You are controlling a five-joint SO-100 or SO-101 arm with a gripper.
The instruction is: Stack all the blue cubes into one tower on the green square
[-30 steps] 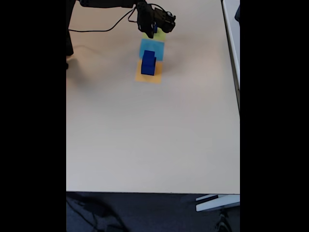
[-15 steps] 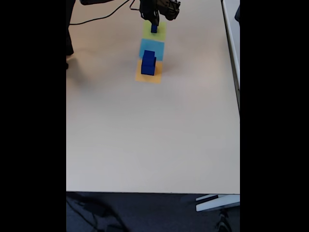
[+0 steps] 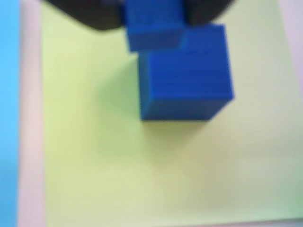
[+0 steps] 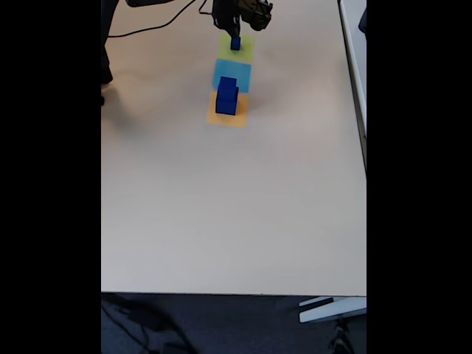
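Observation:
In the wrist view a blue cube (image 3: pixel 187 75) stands on the green square (image 3: pixel 118 165), toward its far side. My gripper (image 3: pixel 154 26) comes in from the top edge. Its dark jaws press both sides of a smaller blue cube (image 3: pixel 154 33), which hangs at the larger cube's upper left corner. In the fixed view the gripper (image 4: pixel 235 32) sits at the far end of the table, just above a blue cube (image 4: pixel 235 44) on the green square (image 4: pixel 245 49). Two more blue cubes (image 4: pixel 227 97) stand stacked on the orange square (image 4: pixel 240 116).
A light-blue square (image 4: pixel 243 75) lies between the green and the orange one; its edge also shows in the wrist view (image 3: pixel 9 118). A black cable (image 4: pixel 147 29) runs across the far left. The table's right edge (image 4: pixel 354 96) is some way off.
The gripper has drawn back toward the far edge and now covers only the far end of the green square. A blue cube now shows on that square. The stack on the orange square has not moved.

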